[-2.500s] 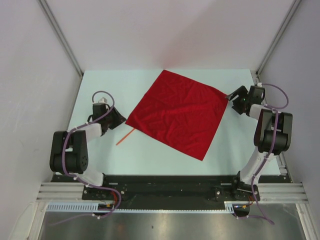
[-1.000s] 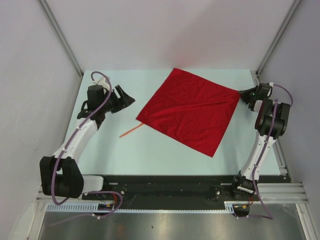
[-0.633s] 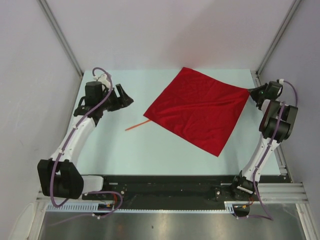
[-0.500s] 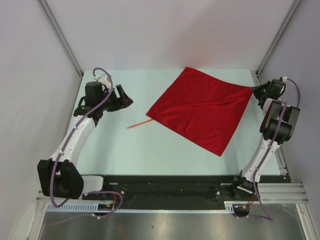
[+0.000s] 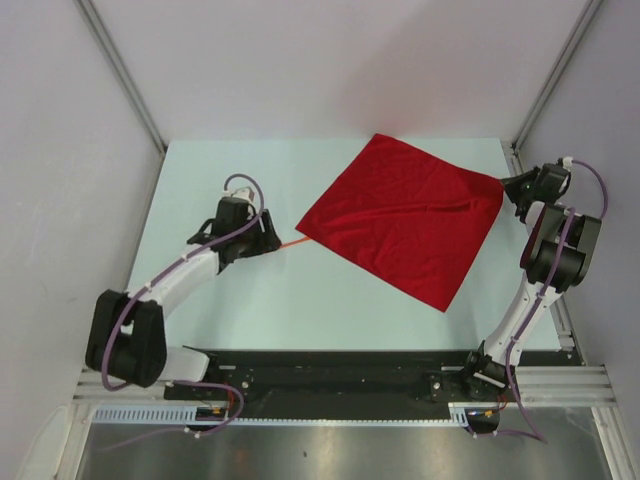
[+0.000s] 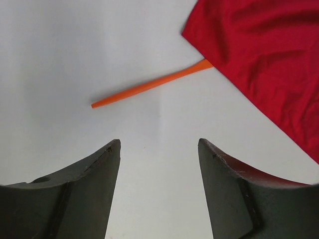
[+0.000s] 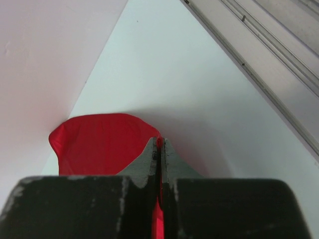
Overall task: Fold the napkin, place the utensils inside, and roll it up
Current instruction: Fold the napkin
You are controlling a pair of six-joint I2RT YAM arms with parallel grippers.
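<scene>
Two hands in view; left hand [image 6: 159,145] spread wide, empty, over the table [image 6: 60,50]; orange utensil [image 6: 149,87] lies just ahead of its fingertips, far end meeting the edge of the napkin [image 6: 264,55] (red, spread flat, ahead and right); right hand [image 7: 159,143] pinched tight on a napkin corner, cloth bulging just beyond.

A pale green table [image 5: 300,300] carries a bright red napkin [image 5: 405,220], spread open like a diamond toward the far right. A thin orange plastic knife [image 6: 149,87] lies at its left corner, one end meeting the cloth's edge.
</scene>
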